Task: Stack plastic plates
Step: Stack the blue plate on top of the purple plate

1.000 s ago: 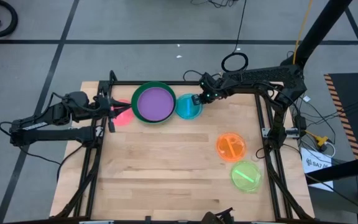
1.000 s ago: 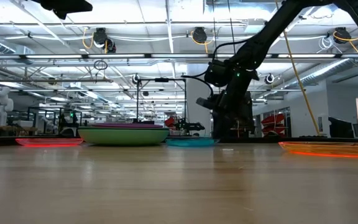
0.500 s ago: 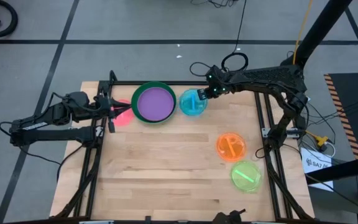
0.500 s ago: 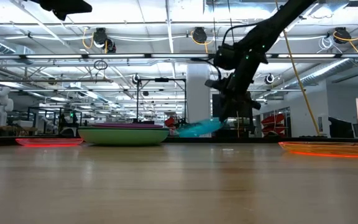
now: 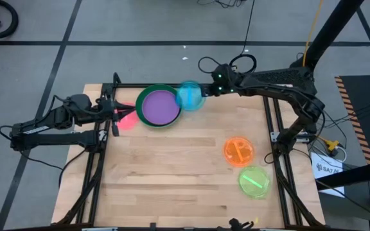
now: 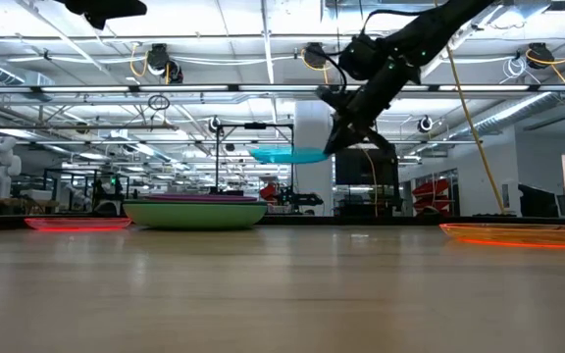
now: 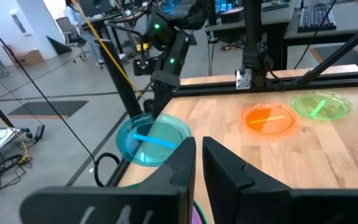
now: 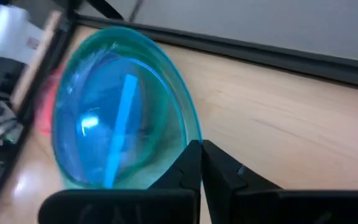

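A small blue plate (image 5: 189, 95) is in the air beside the stack of larger plates (image 5: 158, 106), which shows a green rim and a purple plate on top. My right gripper (image 5: 206, 91) is shut on the blue plate, which hangs above the stack's right edge (image 6: 287, 154). A pink plate (image 5: 126, 119) lies flat left of the stack, next to my left gripper (image 5: 111, 113), which is shut and hovers at the table's far left. An orange plate (image 5: 238, 151) and a lime green plate (image 5: 254, 181) lie flat near the right edge. My right gripper pinches the blue plate's rim (image 8: 190, 138) between its two fingers, on the side of the plate toward the table's right. The fingers come slanting down from the right (image 6: 339, 137). The plate is lifted clear and sits about level (image 6: 287, 154).
A dark metal frame (image 5: 275, 128) runs along the table's left, right and far edges. The bare wooden middle of the table (image 5: 172, 173) holds nothing. Cables (image 5: 243, 63) lie on the floor beyond the far edge.
My right gripper has risen. The blue plate lay on the table a second ago, was tilted with one side lifted half a second ago, and now hangs clear and level over the stack's right edge.
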Robot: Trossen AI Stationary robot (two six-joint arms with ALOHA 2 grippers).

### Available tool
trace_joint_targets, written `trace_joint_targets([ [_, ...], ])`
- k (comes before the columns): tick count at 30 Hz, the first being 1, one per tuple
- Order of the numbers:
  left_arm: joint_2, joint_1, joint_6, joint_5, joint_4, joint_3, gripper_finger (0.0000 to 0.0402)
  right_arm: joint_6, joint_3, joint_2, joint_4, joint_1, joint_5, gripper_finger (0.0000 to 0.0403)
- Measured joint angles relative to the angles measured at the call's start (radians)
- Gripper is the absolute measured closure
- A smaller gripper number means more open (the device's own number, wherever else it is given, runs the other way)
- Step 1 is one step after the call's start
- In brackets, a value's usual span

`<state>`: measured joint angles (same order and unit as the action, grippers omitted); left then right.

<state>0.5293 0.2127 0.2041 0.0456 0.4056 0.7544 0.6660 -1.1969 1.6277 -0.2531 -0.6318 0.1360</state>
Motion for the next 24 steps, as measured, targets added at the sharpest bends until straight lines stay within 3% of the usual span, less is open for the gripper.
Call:
trace_joint_targets([
  [7, 0.001, 0.0, 0.018, 0.0, -0.043, 0.0, 0.0364, 0.027, -0.053, 0.084, 0.069, 0.036, 0.0, 0.0403],
  [24, 0.001, 0.0, 0.046, 0.0, -0.065, 0.0, 0.0364, -0.017, -0.453, 0.413, 0.033, 0.08, 0.077, 0.0403],
])
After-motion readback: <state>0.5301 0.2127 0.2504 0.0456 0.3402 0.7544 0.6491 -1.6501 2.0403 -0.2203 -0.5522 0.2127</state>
